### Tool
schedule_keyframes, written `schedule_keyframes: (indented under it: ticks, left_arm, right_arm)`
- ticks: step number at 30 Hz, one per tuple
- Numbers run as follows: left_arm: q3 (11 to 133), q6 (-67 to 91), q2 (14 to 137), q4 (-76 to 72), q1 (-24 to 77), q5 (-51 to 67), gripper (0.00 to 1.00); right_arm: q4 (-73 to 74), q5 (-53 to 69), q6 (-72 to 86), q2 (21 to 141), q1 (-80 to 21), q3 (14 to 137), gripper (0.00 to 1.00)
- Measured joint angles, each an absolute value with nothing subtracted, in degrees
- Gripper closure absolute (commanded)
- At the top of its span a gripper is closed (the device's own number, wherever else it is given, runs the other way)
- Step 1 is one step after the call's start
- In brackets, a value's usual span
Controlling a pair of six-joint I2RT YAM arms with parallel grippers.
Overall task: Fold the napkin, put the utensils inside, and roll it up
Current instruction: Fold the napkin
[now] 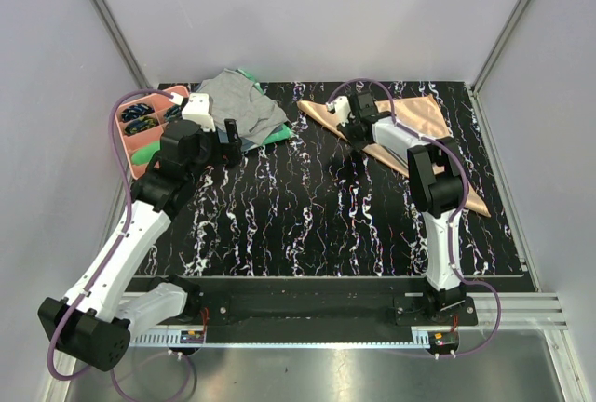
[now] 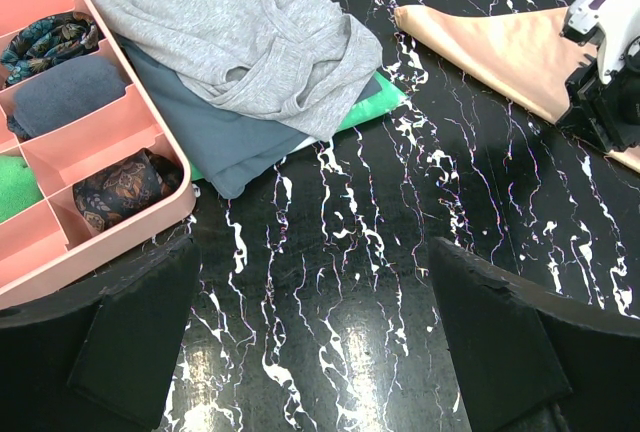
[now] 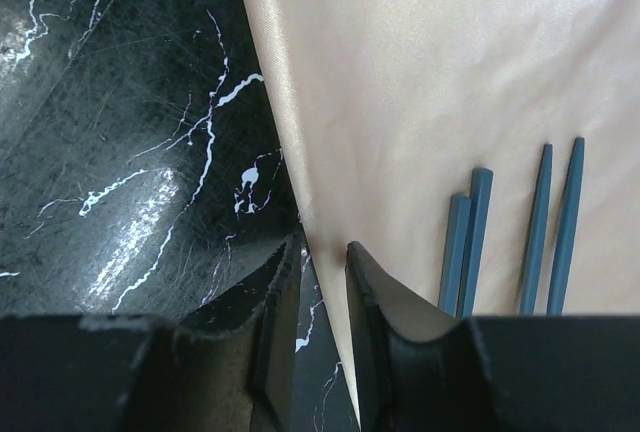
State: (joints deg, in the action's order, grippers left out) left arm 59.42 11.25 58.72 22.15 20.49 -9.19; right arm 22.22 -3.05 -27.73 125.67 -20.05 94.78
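Note:
The peach-orange napkin (image 1: 424,118) lies folded into a triangle at the back right of the table. It also shows in the left wrist view (image 2: 500,47) and the right wrist view (image 3: 420,72). Several dark blue utensil handles (image 3: 470,232) lie side by side on it. In the top view the right arm hides them. My right gripper (image 1: 356,137) (image 3: 323,247) is low at the napkin's left edge. Its jaws stand a narrow gap apart, with that edge between them. My left gripper (image 1: 231,132) (image 2: 312,252) is wide open and empty over bare table.
A pink compartment tray (image 1: 177,95) (image 2: 100,127) with small dark items stands at the back left. A grey cloth (image 1: 233,104) (image 2: 240,32) is heaped on a green cloth (image 2: 375,107) beside it. The table is black marble-patterned.

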Motion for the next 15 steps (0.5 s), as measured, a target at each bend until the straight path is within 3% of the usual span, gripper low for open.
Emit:
schedule_keyframes:
  ticks: [6,8,9,12,15]
  left_arm:
    - [59.42,11.27,58.72,22.15,20.49,-9.19,0.01]
    - [59.42,11.27,58.72,22.15,20.49,-9.17,0.01]
    - [59.42,11.31,58.72,22.15,20.49,-9.17,0.01]
    - [59.42,11.51,58.72,22.15,20.49,-9.17,0.01]
    - [59.42,11.64,58.72,22.15,20.49,-9.13,0.01]
  right_arm:
    - [21.87,-4.43,-28.08,126.85,-20.21,94.74,0.69]
    - [21.67,-4.95,-28.18,126.91,-20.23,94.72,0.76]
    - [21.61,-5.06,-28.29,126.96,-20.23,94.74,0.85]
    - [21.34,-5.15,-28.60,127.26,-20.25,94.72,1.00]
    - [21.12,-5.26,-28.62,127.31,-20.25,94.63,1.00]
